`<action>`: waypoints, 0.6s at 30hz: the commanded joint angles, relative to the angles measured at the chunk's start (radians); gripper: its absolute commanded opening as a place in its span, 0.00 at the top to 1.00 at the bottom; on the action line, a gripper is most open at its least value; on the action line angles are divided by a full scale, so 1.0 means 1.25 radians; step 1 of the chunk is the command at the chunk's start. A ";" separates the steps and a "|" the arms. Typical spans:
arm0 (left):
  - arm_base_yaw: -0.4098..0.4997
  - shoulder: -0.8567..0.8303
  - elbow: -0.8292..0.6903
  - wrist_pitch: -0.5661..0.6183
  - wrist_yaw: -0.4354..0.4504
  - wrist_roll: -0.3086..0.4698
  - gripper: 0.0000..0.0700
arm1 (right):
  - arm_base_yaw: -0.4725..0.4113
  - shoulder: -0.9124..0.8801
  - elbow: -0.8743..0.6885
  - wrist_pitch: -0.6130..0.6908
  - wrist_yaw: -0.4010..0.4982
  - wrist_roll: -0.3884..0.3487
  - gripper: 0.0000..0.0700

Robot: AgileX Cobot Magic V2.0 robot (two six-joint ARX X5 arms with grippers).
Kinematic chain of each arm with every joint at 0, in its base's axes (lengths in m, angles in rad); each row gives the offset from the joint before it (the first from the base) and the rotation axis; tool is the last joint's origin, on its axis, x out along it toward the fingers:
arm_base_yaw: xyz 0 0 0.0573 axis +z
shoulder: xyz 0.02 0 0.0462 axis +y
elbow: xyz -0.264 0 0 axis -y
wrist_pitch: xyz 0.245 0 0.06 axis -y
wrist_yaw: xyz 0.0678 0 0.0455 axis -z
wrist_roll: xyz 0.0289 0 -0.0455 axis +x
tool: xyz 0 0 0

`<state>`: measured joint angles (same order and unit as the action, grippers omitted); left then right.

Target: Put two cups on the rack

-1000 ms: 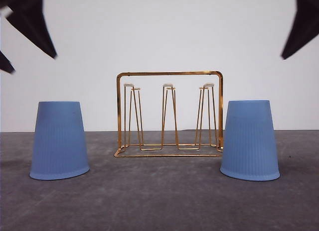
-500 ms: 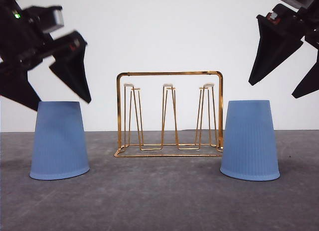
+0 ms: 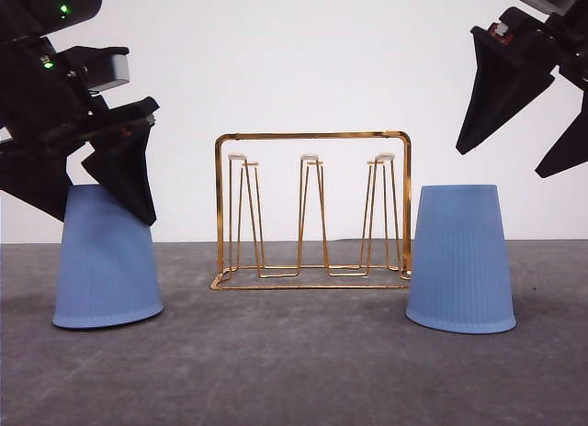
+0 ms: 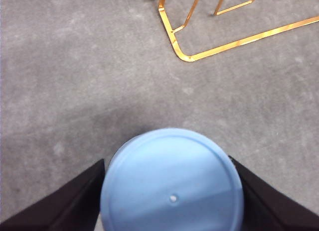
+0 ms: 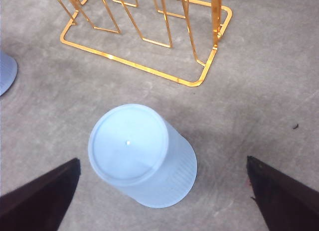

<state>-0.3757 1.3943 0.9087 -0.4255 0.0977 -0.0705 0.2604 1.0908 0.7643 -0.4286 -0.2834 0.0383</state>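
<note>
Since both cups stand upside down on the grey desk (image 3: 294,371), nothing is racked yet. Left cup (image 3: 107,261) sits at nine o'clock of the gold wire rack (image 3: 312,210), right cup (image 3: 460,259) at three o'clock, each apart from it. Left tool (image 4: 172,201) straddles its cup's top, fingers clamped on both sides. Right tool (image 3: 525,105) hangs spread above its cup. The rack's arched frame could snag a lifted cup.

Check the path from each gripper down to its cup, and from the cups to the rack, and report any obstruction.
Nothing visible blocks either. The left gripper already straddles the left cup; the right gripper hangs open above the right cup. Bare grey table lies between both cups and the gold rack.
</note>
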 commanded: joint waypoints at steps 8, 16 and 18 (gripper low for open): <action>-0.010 0.004 0.158 -0.049 0.043 0.008 0.50 | 0.003 0.007 0.013 0.007 0.003 0.009 0.03; -0.030 0.004 0.382 -0.147 0.049 0.046 0.50 | 0.003 0.007 0.013 0.007 0.003 0.009 0.03; -0.038 0.004 0.406 -0.136 0.048 0.054 0.49 | 0.003 0.007 0.013 0.007 0.003 0.009 0.03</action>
<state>-0.4163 1.3935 1.3951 -0.6000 0.1562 -0.0283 0.2604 1.0908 0.7643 -0.4286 -0.2832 0.0387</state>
